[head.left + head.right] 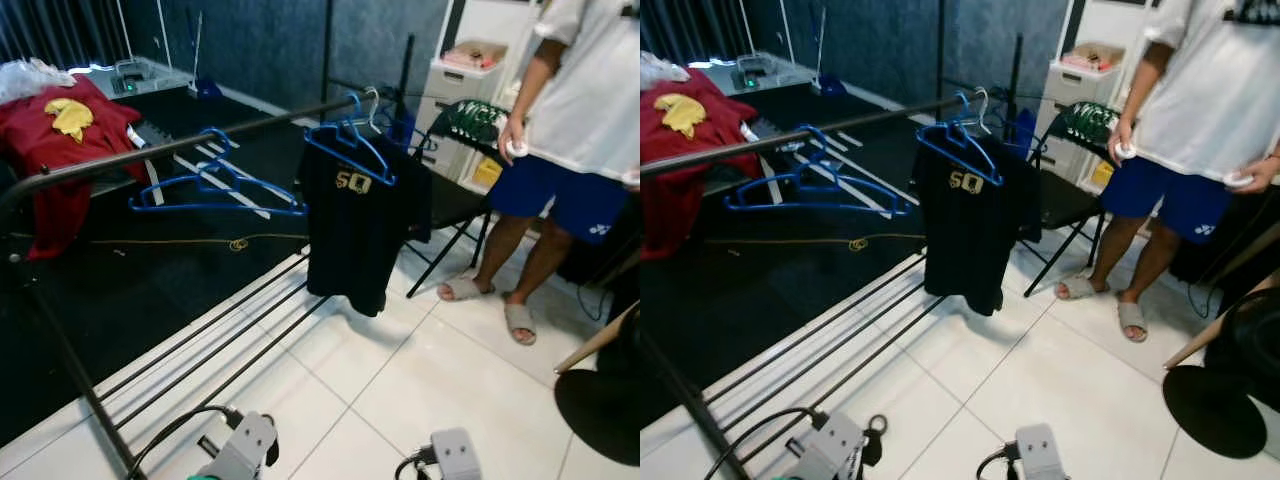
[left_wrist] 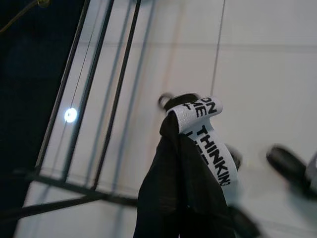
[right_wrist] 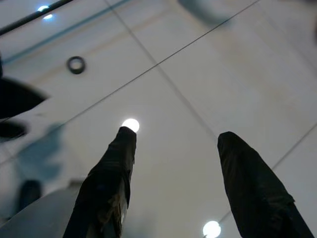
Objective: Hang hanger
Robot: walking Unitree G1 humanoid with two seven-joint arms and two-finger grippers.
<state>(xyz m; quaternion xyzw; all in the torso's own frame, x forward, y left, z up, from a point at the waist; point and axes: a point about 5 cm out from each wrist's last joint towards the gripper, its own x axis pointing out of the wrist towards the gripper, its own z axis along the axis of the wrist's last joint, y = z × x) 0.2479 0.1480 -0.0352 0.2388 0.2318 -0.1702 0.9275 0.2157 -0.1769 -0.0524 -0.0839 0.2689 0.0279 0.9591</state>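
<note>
On the dark rail (image 1: 180,148) of the clothes rack, well ahead of the robot, a white hanger behind a blue one (image 1: 350,140) carries a black T-shirt (image 1: 355,225) with pale lettering on its chest, and further to the robot's left along the same rail one empty blue hanger hangs. Both arms are low, near the white tiled floor (image 1: 400,390), so the hung hanger sits well above and well apart from either end effector. The left end effector (image 2: 190,163) points down at the tiles beside the rack's lower bars (image 1: 215,335); its black fingers lie close together, pinching a white strap (image 2: 208,139) printed with black letters. The right end effector (image 3: 173,183) also points at the floor with its two fingers spread apart and nothing between them. To the left a red garment (image 1: 60,150) with a yellow patch lies behind the rack. To the right a person (image 1: 570,120) in a white shirt, blue shorts and sandals stands by a folding chair (image 1: 455,200).
</note>
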